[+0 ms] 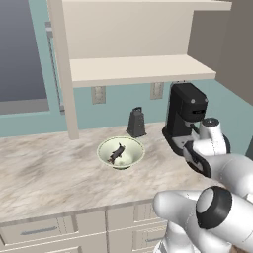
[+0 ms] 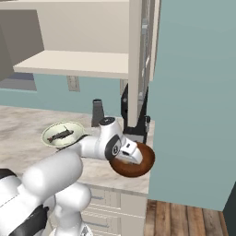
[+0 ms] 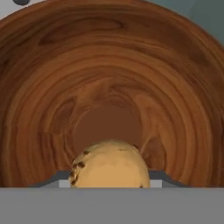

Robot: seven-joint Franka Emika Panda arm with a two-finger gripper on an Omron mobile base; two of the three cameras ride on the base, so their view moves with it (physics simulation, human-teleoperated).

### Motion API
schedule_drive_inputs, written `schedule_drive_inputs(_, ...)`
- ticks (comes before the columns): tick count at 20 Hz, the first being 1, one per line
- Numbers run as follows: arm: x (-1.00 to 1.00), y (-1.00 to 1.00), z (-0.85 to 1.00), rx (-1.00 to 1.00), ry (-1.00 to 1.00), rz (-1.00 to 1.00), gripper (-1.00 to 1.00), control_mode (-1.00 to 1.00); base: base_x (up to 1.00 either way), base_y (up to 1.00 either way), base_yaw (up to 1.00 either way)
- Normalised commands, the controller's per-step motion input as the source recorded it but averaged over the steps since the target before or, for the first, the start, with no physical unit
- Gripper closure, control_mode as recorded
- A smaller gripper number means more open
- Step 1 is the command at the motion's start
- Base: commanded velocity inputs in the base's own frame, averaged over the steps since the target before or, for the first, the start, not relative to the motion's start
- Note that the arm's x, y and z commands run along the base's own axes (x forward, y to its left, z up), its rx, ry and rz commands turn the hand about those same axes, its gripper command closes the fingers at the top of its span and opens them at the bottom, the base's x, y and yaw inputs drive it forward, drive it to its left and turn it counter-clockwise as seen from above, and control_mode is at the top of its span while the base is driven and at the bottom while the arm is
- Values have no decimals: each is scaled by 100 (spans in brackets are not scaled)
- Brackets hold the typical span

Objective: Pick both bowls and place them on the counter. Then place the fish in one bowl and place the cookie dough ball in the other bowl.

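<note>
The tool [image 2: 134, 154] is down inside the reddish-brown bowl [image 2: 138, 169], which sits at the right end of the table [image 1: 44, 173] near its front edge, and the cookie dough ball [image 3: 110, 164] is gripped between the fingers, low over the wood-grained bowl floor. To finish well, I would keep the ball over the bowl's middle, open the fingers only when it is nearly touching, then lift straight up so the tips clear the rim without dragging the bowl toward the edge. The fish [image 1: 116, 153] already lies in the cream-white bowl [image 1: 121, 152] mid-table. Behind stand a grater [image 1: 136, 122] and a black coffee machine [image 1: 184, 116], under a cream shelf [image 1: 138, 69] against a teal wall.
</note>
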Motion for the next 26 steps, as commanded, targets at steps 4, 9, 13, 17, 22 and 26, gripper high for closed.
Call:
schedule_drive_inputs(4,13,0,-16,0,4,0,100,-100,0,0,0)
schedule_drive_inputs(9,2,-6,-13,0,2,0,100,-100,0,0,0)
schedule_drive_inputs(13,-7,-18,-13,0,0,0,100,-100,0,0,0)
schedule_drive_inputs(17,-10,-20,-14,0,0,0,-100,-100,0,0,0)
schedule_drive_inputs(22,-10,-17,-16,0,0,0,-100,-100,0,0,0)
schedule_drive_inputs(26,-5,-6,-9,0,0,0,-100,-100,0,0,0)
